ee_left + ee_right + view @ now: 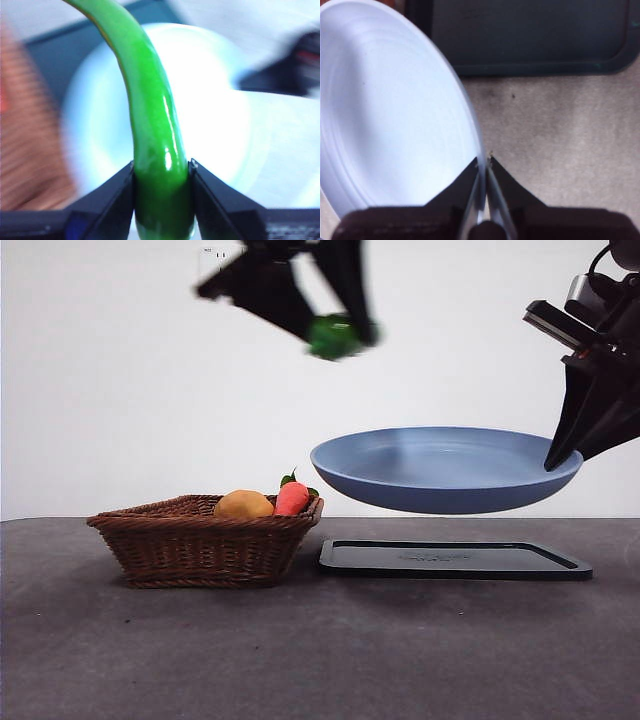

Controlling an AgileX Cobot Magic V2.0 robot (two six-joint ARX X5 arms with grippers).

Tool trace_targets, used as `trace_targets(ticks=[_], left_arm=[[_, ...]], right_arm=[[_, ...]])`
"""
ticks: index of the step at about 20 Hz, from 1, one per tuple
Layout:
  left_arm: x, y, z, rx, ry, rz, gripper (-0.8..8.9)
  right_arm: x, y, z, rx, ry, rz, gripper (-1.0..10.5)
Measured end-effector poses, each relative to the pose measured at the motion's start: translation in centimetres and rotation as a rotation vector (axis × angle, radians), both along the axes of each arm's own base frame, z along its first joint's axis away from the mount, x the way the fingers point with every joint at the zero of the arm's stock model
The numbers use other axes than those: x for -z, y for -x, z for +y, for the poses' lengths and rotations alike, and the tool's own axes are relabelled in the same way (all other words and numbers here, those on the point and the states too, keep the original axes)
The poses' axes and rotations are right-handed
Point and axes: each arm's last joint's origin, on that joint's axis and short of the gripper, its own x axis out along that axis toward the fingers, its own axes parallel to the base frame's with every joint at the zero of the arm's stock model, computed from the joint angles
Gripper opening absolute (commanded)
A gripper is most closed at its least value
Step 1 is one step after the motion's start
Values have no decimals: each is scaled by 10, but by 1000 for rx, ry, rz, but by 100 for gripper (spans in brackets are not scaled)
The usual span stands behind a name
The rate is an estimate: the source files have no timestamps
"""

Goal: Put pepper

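My left gripper [340,335] is shut on the glossy green pepper [333,337] and holds it high in the air, above the left part of the blue plate [440,468]. In the left wrist view the pepper [155,140] curves up from between the jaws, with the plate [210,115] below it. My right gripper [560,455] is shut on the plate's right rim and holds the plate level in the air above the black tray [455,558]. The right wrist view shows the jaws pinching the rim [480,165].
A brown wicker basket [200,540] stands on the table at the left, holding a tan potato-like item [243,505] and a red-orange pointed item with green leaves [292,498]. The black tray also shows in the right wrist view [530,35].
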Motion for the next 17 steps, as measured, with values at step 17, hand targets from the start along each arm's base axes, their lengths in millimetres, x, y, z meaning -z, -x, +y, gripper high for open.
trace_targets(ticks=[17], left_arm=[[84,-12,-60,119,-153,41,252]], right_arm=[[1,2,0,27,-11,46,5]])
